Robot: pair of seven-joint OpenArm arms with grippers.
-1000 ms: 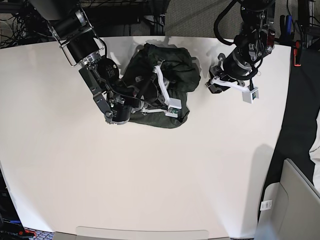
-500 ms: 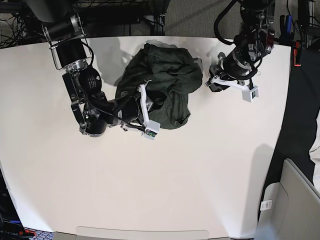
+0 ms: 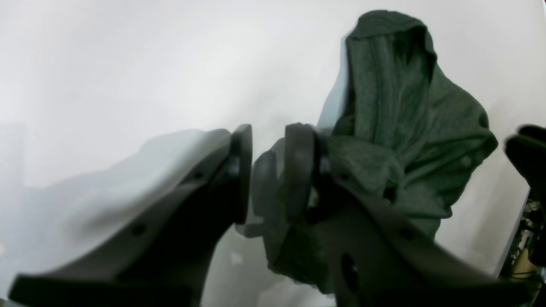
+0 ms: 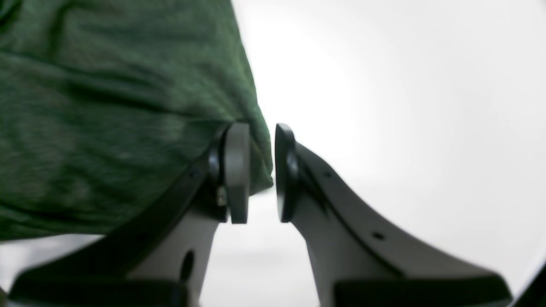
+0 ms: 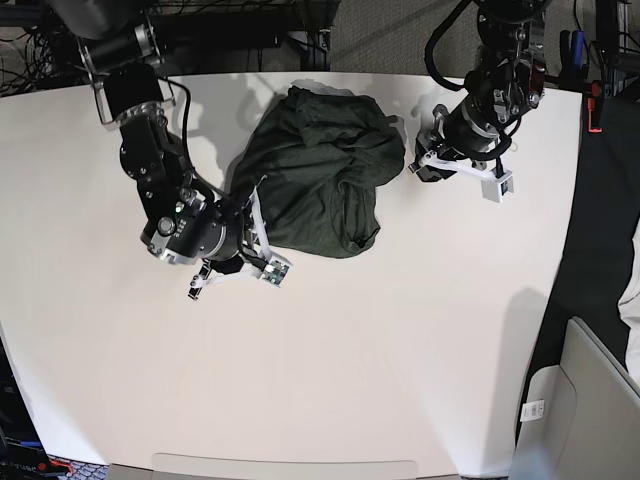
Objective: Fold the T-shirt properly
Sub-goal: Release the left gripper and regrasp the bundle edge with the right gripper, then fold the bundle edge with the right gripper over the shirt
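A robotics lab: a bare white counter (image 5: 330,370) fills the frame, with two black robot arms mounted along its top edge. Tangled cables (image 5: 30,45) and dark metal racking (image 5: 250,25) sit in the upper left, over grey carpet (image 5: 400,35).

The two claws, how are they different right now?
The right claw sits at the T-shirt's lower edge, with green fabric between its pads; the left claw has only white table between its pads. In the base view, the right claw is beside the bundle's near corner, the left claw beside its far side. Both show a narrow gap.
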